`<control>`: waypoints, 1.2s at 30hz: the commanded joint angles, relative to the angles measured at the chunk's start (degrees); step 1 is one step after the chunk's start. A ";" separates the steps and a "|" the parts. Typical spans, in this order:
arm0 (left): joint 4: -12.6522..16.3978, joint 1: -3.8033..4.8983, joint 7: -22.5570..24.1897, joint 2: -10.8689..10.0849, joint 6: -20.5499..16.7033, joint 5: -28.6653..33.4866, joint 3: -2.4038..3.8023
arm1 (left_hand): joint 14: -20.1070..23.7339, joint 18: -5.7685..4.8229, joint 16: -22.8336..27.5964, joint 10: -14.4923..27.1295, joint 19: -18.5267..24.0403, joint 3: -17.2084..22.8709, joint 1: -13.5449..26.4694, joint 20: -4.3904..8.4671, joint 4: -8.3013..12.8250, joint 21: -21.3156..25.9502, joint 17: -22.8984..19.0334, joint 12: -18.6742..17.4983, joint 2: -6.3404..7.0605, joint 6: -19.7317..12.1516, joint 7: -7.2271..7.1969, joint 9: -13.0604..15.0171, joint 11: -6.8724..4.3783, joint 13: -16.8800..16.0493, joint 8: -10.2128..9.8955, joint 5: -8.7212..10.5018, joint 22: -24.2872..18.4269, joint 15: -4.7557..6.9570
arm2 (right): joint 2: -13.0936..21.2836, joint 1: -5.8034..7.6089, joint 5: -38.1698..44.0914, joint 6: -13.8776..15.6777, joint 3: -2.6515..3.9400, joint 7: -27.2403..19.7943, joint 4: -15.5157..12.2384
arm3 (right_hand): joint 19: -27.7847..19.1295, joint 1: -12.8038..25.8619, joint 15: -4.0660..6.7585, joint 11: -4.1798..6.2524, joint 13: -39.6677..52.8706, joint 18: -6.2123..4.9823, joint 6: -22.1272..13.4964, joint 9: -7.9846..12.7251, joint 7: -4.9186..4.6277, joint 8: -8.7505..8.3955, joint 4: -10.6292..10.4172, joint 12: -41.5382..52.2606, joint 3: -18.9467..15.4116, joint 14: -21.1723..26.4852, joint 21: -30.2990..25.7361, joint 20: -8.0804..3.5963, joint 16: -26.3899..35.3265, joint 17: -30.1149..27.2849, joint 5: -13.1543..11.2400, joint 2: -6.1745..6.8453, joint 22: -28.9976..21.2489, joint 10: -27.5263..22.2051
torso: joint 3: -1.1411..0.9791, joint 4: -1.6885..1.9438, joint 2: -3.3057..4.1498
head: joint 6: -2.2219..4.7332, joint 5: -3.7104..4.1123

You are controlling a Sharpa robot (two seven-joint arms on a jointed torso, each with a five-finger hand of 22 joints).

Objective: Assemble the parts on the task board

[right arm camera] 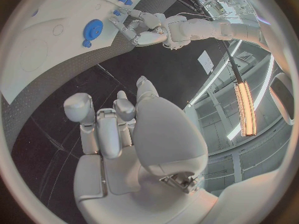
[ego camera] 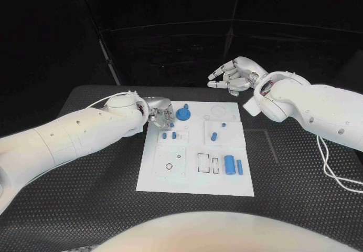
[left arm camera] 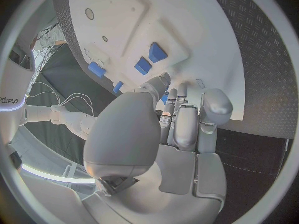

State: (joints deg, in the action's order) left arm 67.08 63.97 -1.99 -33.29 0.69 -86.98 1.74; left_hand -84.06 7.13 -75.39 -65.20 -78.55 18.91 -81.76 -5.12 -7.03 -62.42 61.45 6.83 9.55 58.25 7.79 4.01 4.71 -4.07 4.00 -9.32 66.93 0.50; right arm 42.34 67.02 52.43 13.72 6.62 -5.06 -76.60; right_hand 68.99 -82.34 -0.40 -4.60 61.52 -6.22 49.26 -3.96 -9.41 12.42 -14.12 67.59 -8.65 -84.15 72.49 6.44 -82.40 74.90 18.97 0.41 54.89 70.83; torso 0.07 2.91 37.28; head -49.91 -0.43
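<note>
Left hand (ego camera: 159, 116) sits at the left edge of the white rectangular task board (ego camera: 195, 181), far end, fingers curled down onto the board next to the upper-left blue parts. Left wrist view: fingertips (left arm camera: 163, 80) close together just beside a small blue piece (left arm camera: 164, 97), but can't tell if it's actually pinched or only touched.

Right hand (ego camera: 233, 73) is up off the black textured worktop (ego camera: 295, 184), beyond the board's far right corner, well apart from it. Fingers curled in, nothing in them (right wrist view confirms, hand (right arm camera: 118, 122) beyond the worktop's far edge).

Parts on board: round blue knob-like part (ego camera: 184, 112) near the far edge, just beside left hand; two small blue pegs (ego camera: 169, 135) below it; small blue oblong piece (ego camera: 214, 137) mid-board w/ a tiny blue peg (ego camera: 223, 125) above it; blue rectangular block (ego camera: 229, 164) and slim blue bar (ego camera: 239, 167) side by side in lower-right area.
</note>
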 commanded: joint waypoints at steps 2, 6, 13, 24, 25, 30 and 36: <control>0.58 -0.01 -0.03 -0.87 -1.24 0.90 0.67 | -0.80 -0.78 0.23 0.43 0.01 -0.02 0.65 -0.43 -0.24 0.54 -0.23 -0.35 -0.02 -0.36 -0.03 -0.10 0.03 0.10 -0.30 0.27 -0.24 -0.30 | 0.21 0.10 2.63 -0.66 0.03 1.13 0.45 | -3.00 -1.02 0.51 0.37 -8.34 -1.60 0.25 0.01 0.15 0.40 0.44 -7.60 -0.13 -2.09 -2.66 -0.23 2.43 -0.71 0.23 -0.93 -4.29 -6.67 | 0.05 0.02 0.00 | 0.11 0.07; 1.26 -0.18 0.67 -2.35 -2.09 5.25 2.45 | -0.78 -0.73 0.23 0.35 0.08 0.08 0.55 -0.49 -0.23 0.74 -0.26 -0.31 -0.24 -0.17 0.11 -0.06 0.02 0.05 -0.14 0.22 -0.37 -0.33 | 0.71 0.01 5.98 -0.59 0.02 2.20 0.49 | -9.60 -5.11 0.55 0.36 -22.93 -3.36 2.21 -0.09 0.25 1.25 1.45 -24.22 1.35 2.34 -9.54 -0.29 12.20 -12.91 -0.68 -1.70 -14.55 -17.41 | 0.04 0.03 -0.01 | 0.31 0.17; 3.57 -0.27 3.79 -7.15 -5.13 16.62 4.68 | -0.72 -0.67 0.25 -0.69 0.04 1.19 -0.79 -0.53 0.51 0.85 -0.56 0.13 -0.89 0.85 0.35 0.08 -0.08 -0.19 0.39 0.10 -0.30 -0.25 | 3.62 -0.99 15.18 -0.88 0.01 4.26 -1.61 | -6.80 -9.50 0.61 0.38 -39.69 -3.01 5.92 0.14 0.49 1.58 1.58 -42.02 4.09 1.42 -9.51 -0.54 17.82 -18.90 -2.31 -0.73 -13.33 -12.52 | 0.06 0.04 -0.06 | 1.11 1.63; 8.58 -1.36 22.12 -13.28 -12.37 65.77 4.94 | 7.56 2.73 11.84 -2.59 10.75 4.18 -0.73 -0.75 2.36 19.25 -18.71 1.65 -0.62 4.54 0.50 0.36 -0.15 -0.56 2.02 0.28 -13.41 -0.51 | 7.61 -5.64 36.30 -0.45 0.00 12.95 -7.95 | -1.80 -10.39 1.17 0.79 -46.12 -1.63 8.16 0.28 1.29 -0.70 1.09 -48.31 5.75 -0.83 -4.81 -1.04 14.45 -14.70 -3.89 0.79 -6.00 -8.42 | 0.07 -0.11 -0.05 | 2.29 3.70; 9.21 -1.53 22.88 -13.70 -12.65 67.72 4.93 | 8.33 3.02 13.03 -2.63 11.68 3.68 0.03 -0.82 2.03 21.00 -20.47 1.76 -0.40 4.53 0.46 0.33 -0.16 -0.58 2.01 0.34 -14.66 -0.54 | 7.60 -5.98 38.01 -0.63 0.00 13.85 -8.23 | -1.76 -10.17 1.10 0.70 -46.44 -1.61 7.97 0.30 1.21 -1.00 0.90 -48.65 5.65 -0.85 -4.75 -1.00 14.42 -14.67 -4.17 1.04 -5.92 -8.46 | 0.10 -0.12 -0.08 | 2.30 3.71; 11.80 -2.44 24.41 -15.13 -12.81 73.07 4.91 | 12.18 3.38 19.21 -2.37 13.65 1.68 1.61 -1.03 1.33 24.91 -28.89 2.13 -0.05 4.27 0.52 0.18 -0.08 -0.66 1.82 0.40 -17.25 -0.68 | 7.32 -7.44 43.51 -1.59 0.00 17.27 -9.22 | -2.07 -8.83 0.36 -0.30 -48.70 -1.63 4.94 0.40 0.62 -3.71 -0.14 -51.40 4.92 -0.70 -4.92 -0.45 14.76 -15.12 -5.97 2.49 -6.23 -10.81 | 0.04 0.01 -0.07 | 2.28 3.92; 14.26 -3.65 24.92 -16.12 -12.27 75.69 4.90 | 13.84 3.37 22.90 -1.59 14.36 0.08 1.33 -1.31 1.34 27.93 -32.00 2.51 -0.65 3.99 0.83 0.08 0.27 -0.71 1.65 0.34 -19.36 -0.92 | 6.54 -8.32 45.68 -4.74 -0.02 18.98 -9.22 | -2.41 -8.27 -0.32 -1.15 -50.95 -1.74 3.71 0.21 -0.08 -5.57 0.22 -53.27 4.49 -0.59 -5.16 0.25 14.88 -15.30 -7.92 3.28 -6.58 -13.12 | 0.09 0.06 -0.09 | 2.36 3.95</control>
State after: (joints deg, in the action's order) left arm 80.82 60.33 19.95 -49.35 -10.83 -17.23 6.57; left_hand -70.73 9.31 -52.72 -67.30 -64.63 19.29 -80.51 -6.33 -5.69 -34.69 29.62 9.15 9.43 62.38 8.41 4.18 4.97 -4.73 5.83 -9.32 47.74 -0.49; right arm 49.00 58.72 93.48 11.81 6.57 10.96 -85.79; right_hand 66.56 -90.54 -0.32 -5.84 10.71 -8.92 53.24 -3.70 -9.31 7.08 -13.93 14.62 -3.85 -84.04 67.61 6.27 -67.78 59.65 11.22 3.08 48.35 58.12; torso 0.11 2.88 37.21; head -47.66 3.46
